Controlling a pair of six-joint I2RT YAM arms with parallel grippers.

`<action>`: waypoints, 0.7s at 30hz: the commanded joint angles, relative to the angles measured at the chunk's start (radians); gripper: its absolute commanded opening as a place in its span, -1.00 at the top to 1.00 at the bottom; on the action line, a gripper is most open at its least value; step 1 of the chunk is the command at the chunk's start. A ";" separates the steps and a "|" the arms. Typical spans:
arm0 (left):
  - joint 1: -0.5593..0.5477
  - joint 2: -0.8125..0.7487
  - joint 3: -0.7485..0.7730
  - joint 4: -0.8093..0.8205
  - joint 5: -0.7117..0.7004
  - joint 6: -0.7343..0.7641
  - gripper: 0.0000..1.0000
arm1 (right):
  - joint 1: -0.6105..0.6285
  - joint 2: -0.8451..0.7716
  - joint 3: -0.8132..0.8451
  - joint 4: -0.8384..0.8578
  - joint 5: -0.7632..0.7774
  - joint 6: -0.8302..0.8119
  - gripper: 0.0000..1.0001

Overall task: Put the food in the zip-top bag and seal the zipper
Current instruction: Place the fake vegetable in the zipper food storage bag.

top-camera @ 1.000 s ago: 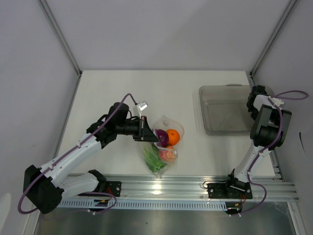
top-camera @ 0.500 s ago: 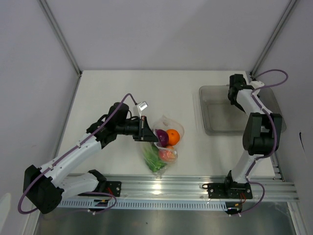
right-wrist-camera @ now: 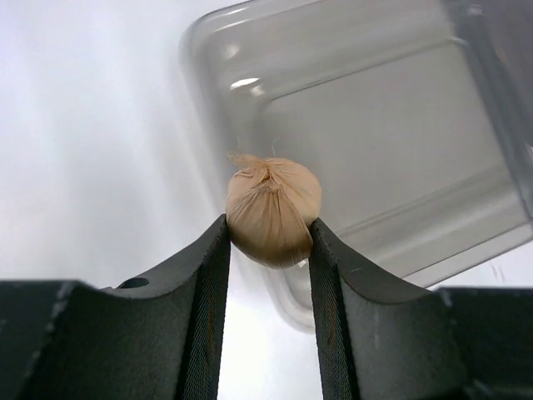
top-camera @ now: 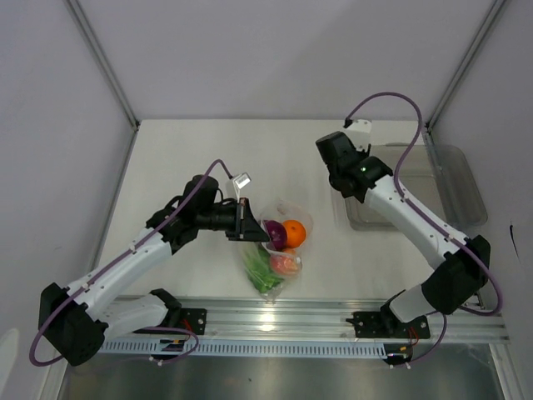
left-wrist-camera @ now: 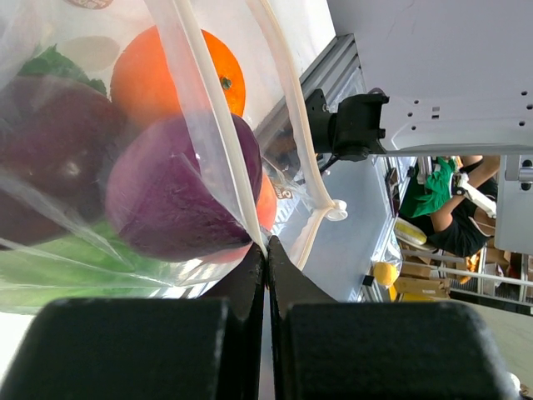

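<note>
Left hand [left-wrist-camera: 266,250]: clenched on the edge of the zip-top bag [top-camera: 279,242], film pinched right at the fingertips; likely held so to keep the mouth lifted and facing the other arm.
Right hand [right-wrist-camera: 268,229]: grasping the small beige piece [right-wrist-camera: 271,208] between both pads, lifted off the surface [top-camera: 191,158].
Zipper [left-wrist-camera: 208,125]: two pale strips running away from the left fingertips and spreading apart, so mouth open, seal not yet pressed.
Food already bagged: orange [left-wrist-camera: 166,67] farthest ahead of the left hand, purple fruit [left-wrist-camera: 166,192] just beyond its tips, green cabbage [top-camera: 262,271] and a reddish fruit [top-camera: 286,263] lower in the pouch.
Tray [right-wrist-camera: 400,108]: beneath and beyond the right hand, near corner just under the held piece.
Step in hand, by judgement: carrying the last piece toward the open mouth; sealing yet to come.
Next move, by judgement: needs a drop through the gap between the strips, well apart from the right hand at present.
Risk: thin film may sag or slip from the pinch.
</note>
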 commanded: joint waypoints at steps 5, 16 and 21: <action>0.006 -0.020 0.009 0.016 -0.018 -0.010 0.99 | 0.251 -0.085 0.024 -0.062 -0.211 -0.070 0.20; 0.005 -0.016 0.026 -0.010 -0.040 -0.007 0.99 | 0.365 -0.072 0.019 -0.051 -0.481 -0.078 0.18; 0.005 -0.016 0.026 -0.008 -0.038 -0.008 0.99 | 0.414 -0.034 0.037 -0.080 -0.483 -0.080 0.16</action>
